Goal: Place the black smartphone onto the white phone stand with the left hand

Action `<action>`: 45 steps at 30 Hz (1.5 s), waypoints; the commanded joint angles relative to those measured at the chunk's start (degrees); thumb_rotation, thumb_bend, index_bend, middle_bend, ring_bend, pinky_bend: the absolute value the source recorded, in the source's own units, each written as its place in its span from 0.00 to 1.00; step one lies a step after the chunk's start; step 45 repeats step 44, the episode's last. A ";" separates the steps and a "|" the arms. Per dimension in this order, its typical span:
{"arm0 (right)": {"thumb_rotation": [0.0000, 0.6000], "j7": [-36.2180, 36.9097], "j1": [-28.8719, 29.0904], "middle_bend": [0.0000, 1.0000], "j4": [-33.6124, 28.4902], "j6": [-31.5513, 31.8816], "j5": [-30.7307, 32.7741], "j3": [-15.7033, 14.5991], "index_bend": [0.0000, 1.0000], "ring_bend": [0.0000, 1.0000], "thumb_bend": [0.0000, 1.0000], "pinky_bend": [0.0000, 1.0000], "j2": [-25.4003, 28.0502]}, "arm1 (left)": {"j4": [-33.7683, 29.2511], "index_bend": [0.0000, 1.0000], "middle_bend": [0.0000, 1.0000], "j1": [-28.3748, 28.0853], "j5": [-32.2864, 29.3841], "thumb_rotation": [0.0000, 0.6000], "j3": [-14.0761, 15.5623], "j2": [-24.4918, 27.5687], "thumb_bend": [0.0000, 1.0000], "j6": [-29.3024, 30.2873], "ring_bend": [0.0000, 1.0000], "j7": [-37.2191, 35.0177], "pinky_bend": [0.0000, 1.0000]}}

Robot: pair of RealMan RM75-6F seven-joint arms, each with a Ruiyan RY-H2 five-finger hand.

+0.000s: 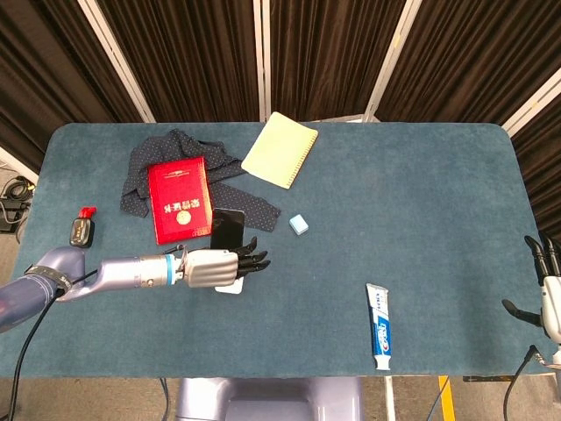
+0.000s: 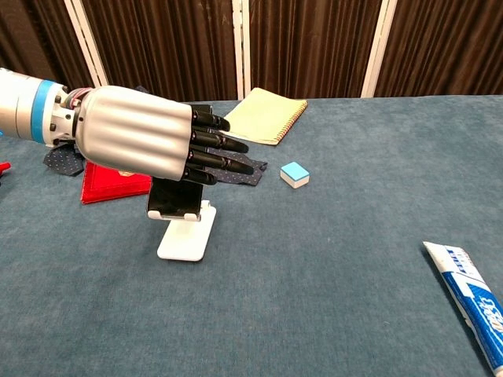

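The black smartphone [image 1: 227,229] leans upright on the white phone stand [image 2: 183,239], its lower edge [image 2: 174,199] resting in the stand's lip. My left hand [image 1: 216,267] hovers right in front of the phone with its fingers [image 2: 224,145] stretched out straight past it; I see no grip on the phone. In the chest view the left hand [image 2: 141,140] hides most of the phone. My right hand [image 1: 548,289] hangs at the table's far right edge, fingers apart and holding nothing.
A red booklet [image 1: 178,198] lies on a dark dotted cloth [image 1: 140,171] behind the stand. A yellow notepad [image 1: 280,149], a small blue eraser [image 1: 299,224], a toothpaste tube [image 1: 379,325] and a small black-and-red object [image 1: 82,230] lie on the blue table [image 1: 412,193].
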 commanded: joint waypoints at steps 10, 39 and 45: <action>1.00 0.14 -0.08 0.00 -0.25 0.22 -0.62 -0.23 0.00 0.00 0.00 0.00 0.20 | -2.03 0.12 0.00 2.39 -2.94 1.00 -2.29 3.12 0.00 5.34 0.00 0.97 0.07; 1.00 -1.78 -0.15 0.00 -1.63 1.02 -2.85 -1.24 0.00 0.00 0.00 0.00 0.01 | -35.44 0.00 0.00 46.36 -44.22 1.00 -2.75 10.70 0.00 31.47 0.00 -10.01 0.00; 1.00 -2.45 -0.24 0.00 -1.84 1.33 -3.22 -1.42 0.00 0.00 0.00 0.00 -0.13 | -36.31 0.00 0.00 50.35 -44.48 1.00 -2.50 10.46 0.00 34.24 0.00 -10.47 0.00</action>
